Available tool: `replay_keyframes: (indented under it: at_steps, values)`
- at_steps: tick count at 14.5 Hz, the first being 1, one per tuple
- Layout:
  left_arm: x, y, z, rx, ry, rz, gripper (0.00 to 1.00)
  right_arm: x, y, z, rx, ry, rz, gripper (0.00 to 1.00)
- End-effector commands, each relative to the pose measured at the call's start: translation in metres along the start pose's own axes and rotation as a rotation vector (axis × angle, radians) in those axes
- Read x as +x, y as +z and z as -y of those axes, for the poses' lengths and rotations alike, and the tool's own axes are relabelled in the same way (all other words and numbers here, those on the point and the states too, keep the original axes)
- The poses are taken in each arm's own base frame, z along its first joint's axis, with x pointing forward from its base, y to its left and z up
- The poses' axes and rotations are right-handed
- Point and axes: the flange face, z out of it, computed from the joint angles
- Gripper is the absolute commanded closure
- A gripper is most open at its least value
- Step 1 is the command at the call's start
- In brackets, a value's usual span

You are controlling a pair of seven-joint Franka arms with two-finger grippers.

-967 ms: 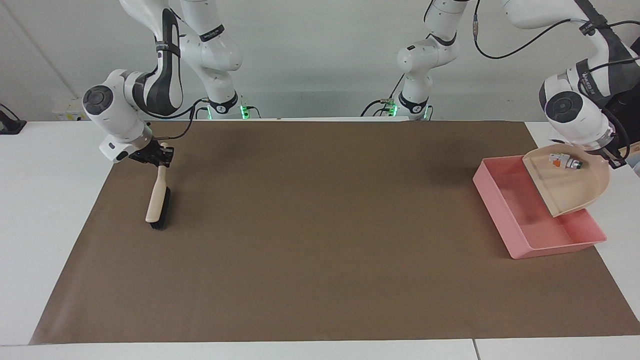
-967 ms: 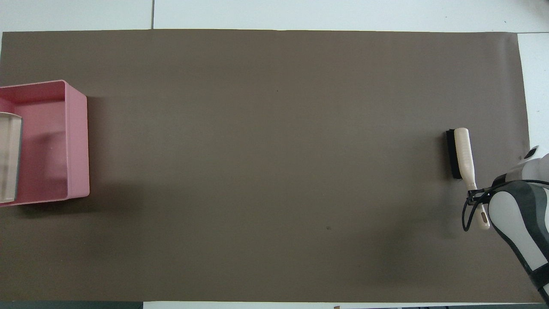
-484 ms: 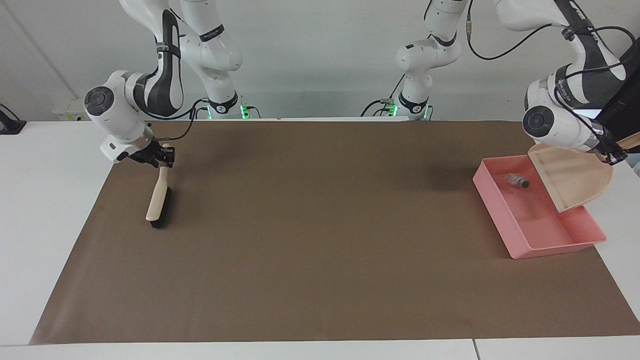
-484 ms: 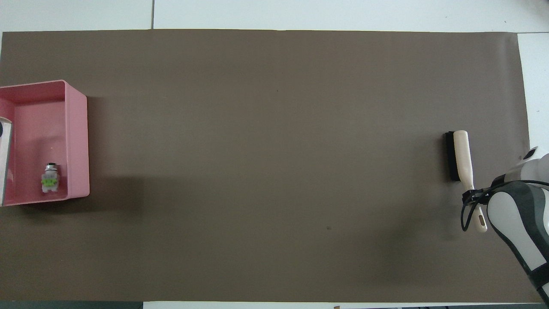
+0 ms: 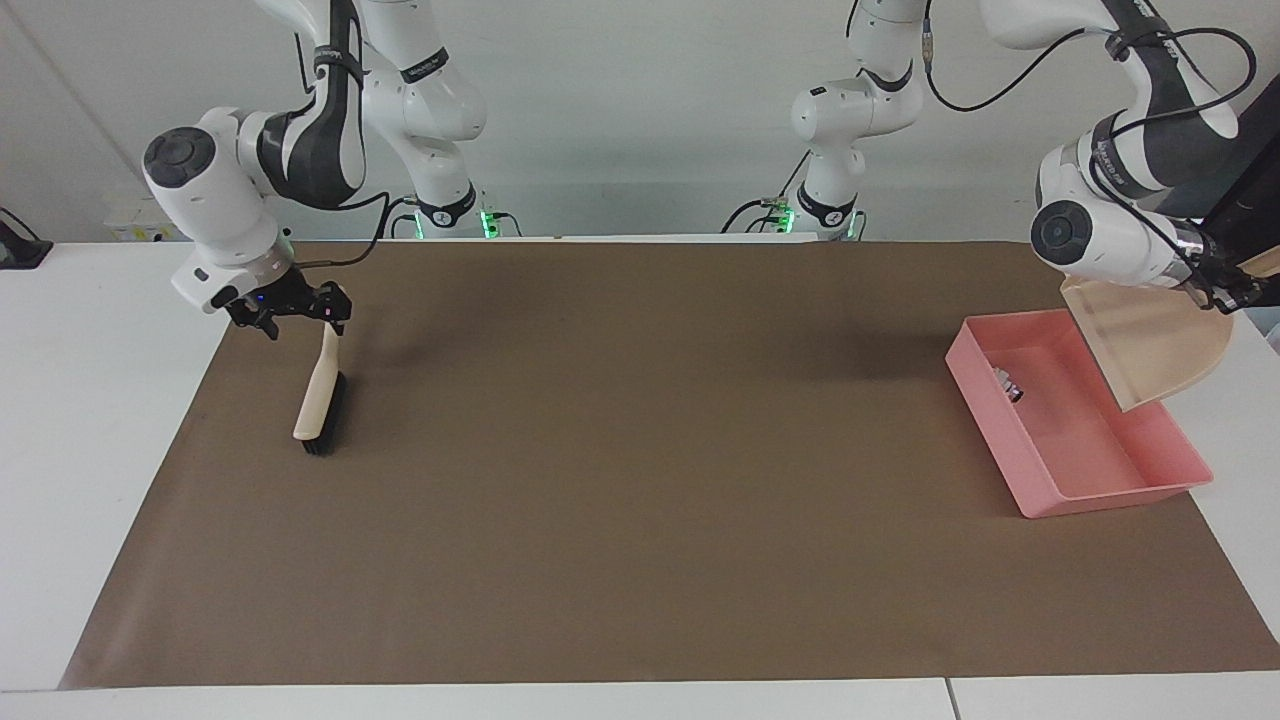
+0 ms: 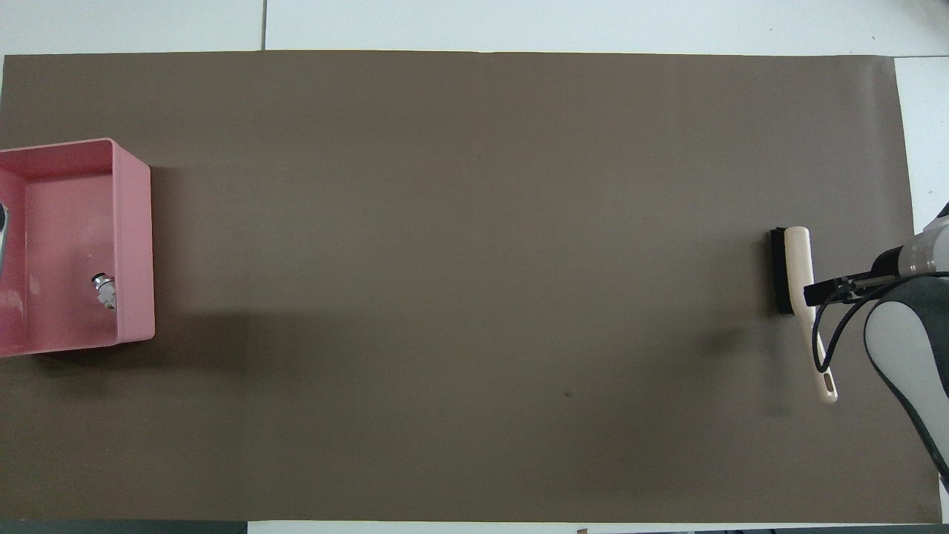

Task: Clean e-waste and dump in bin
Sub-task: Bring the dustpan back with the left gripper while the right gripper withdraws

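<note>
Brown paper matting (image 5: pixel 640 470) covers nearly the whole white table (image 5: pixel 90 420), and most of it lies bare between the two ends. The shallow pink plastic bin (image 5: pixel 1120 490) sits at the left arm's end, its outer corner overhanging the mat's edge onto the table. A beige plastic dustpan (image 5: pixel 1150 345) hangs tilted over the bin, mouth down, its lip above the bin's outer wall; the left gripper (image 5: pixel 1225 290) is clamped together on its handle with the wrist turned sideways. At the right arm's end a beige-handled brush with black bristles (image 5: pixel 318 400) lies on the mat near its edge. The right gripper (image 5: pixel 290 310) hangs high above the brush, fingers spread apart and off the brush, forearm angled down from the base. One small piece of e-waste (image 6: pixel 104 291), white with a dark end, lies inside the bin against the wall that faces the open mat.
</note>
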Motion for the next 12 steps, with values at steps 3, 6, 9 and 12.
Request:
replay_keyframes:
  at_steps: [3,6,9,12]
  values:
    - [-0.001,-0.057,-0.009,0.051,0.058,-0.175,1.0,0.013,-0.106,0.034,-0.02,0.192,-0.049,0.0]
    - [0.025,-0.092,-0.008,0.074,0.055,-0.341,1.0,0.023,-0.153,0.028,-0.014,0.231,-0.024,0.0]
    - [0.062,-0.127,-0.009,0.102,0.103,-0.43,1.0,0.022,-0.153,0.027,-0.01,0.237,-0.002,0.0]
    - [0.103,-0.163,-0.011,0.122,0.15,-0.538,1.0,0.021,-0.149,0.045,0.012,0.214,0.005,0.0]
